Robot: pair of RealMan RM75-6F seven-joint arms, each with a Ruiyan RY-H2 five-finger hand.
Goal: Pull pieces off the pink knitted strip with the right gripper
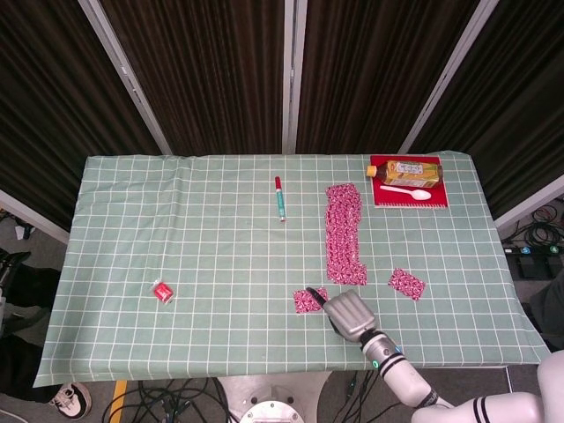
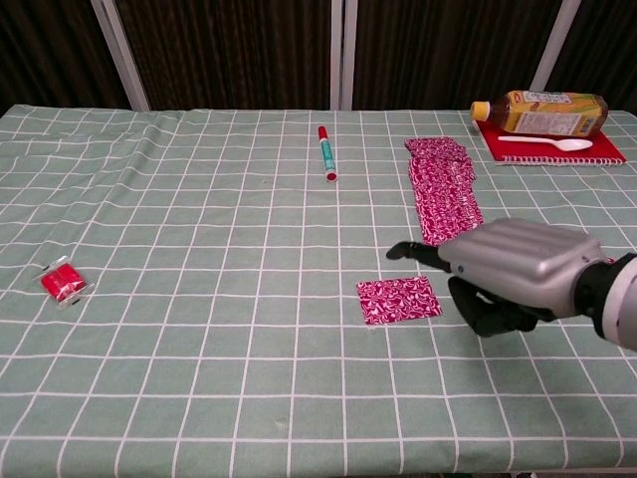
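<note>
The pink knitted strip lies lengthwise right of the table's middle, its far end made up of overlapping pieces. One loose pink piece lies flat near the front edge. My right hand hovers just right of it with one dark fingertip stretched out above the piece's far edge and nothing held. A second loose piece lies further right. Only a dark sliver of my left hand shows at the frame's left edge, off the table.
A red-capped marker lies at the back centre. At the front left sits a small red packet. A red notebook at the back right carries a bottle and a white spoon.
</note>
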